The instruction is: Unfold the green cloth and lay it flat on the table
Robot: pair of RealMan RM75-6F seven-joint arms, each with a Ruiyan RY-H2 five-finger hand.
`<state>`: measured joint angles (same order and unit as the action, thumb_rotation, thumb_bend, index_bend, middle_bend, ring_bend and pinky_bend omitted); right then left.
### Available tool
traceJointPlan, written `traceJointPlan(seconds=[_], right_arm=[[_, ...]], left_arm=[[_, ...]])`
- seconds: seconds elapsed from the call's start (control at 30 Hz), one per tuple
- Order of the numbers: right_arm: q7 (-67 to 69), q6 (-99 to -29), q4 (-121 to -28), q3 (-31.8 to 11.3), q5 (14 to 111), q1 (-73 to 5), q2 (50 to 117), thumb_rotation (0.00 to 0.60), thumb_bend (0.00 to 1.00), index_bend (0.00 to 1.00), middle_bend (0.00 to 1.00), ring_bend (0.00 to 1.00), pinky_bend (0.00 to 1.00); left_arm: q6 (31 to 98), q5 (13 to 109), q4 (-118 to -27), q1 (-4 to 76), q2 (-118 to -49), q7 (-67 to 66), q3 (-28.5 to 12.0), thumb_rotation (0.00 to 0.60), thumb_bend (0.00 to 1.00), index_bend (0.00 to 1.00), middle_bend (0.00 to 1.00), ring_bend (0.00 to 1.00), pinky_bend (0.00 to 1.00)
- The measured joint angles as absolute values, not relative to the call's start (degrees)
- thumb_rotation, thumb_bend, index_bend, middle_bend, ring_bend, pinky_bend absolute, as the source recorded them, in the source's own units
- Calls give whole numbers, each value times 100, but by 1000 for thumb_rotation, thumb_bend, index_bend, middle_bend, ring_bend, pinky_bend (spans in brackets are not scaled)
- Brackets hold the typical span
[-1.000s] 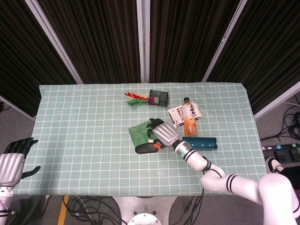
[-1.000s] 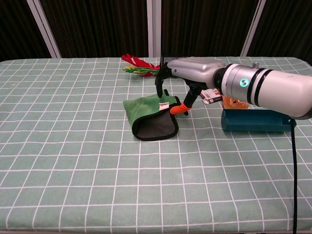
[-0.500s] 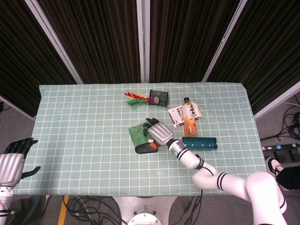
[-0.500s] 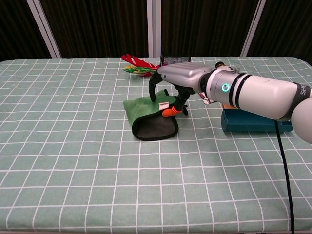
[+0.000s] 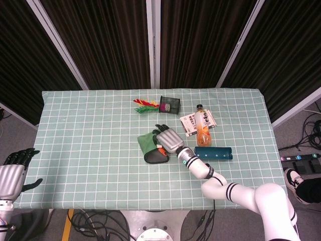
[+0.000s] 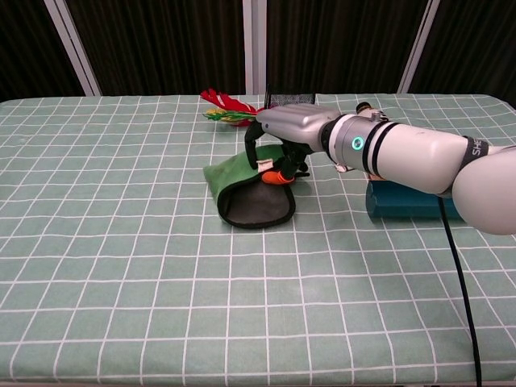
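Here the green cloth [image 5: 148, 145] lies folded near the middle of the table [image 5: 85, 135], a little toward the far edge, its dark inner side showing at the fold that faces the near edge. The right hand [image 5: 168, 139] sits over the cloth's right part, fingers curled down onto the fabric; in the chest view the right hand [image 6: 278, 137] has its orange-tipped thumb [image 6: 276, 176] pressed close against the cloth's upper layer, though whether fabric is truly pinched between thumb and fingers cannot be told. The left hand [image 5: 14, 170] hangs off the table's near left corner, fingers loosely apart and holding nothing.

Toward the far edge stand a black mesh cup [image 5: 169, 104] and, just left of it, a bunch of red, yellow and green feathers [image 5: 144, 106]. Right of the hand an orange drink bottle [image 5: 202, 125] lies on its side, touching a printed packet [image 5: 191, 122]. A dark teal case [image 5: 214, 152] lies nearer the near edge, beside the right forearm.
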<state>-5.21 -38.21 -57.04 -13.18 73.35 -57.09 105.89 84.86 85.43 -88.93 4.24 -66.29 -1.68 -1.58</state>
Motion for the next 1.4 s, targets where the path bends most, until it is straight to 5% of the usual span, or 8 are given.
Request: traceJointPlan(seconds=[0.6,1.4], right_arm=[[-600,-4215,-5818,-1419,7314,-5767,10569,600,443,785,288,84,135],[-1314,-4933,-6584,-1799,7222,-5886,10229,600,544,865,344,125,149]], left_arm=[[8324,8629,-8875,725,-6797,119,-337,600,104,259,298,196,198],[7166,8211,-9036,1737,-7216,1329,-871,600,85,312,298,196,198]])
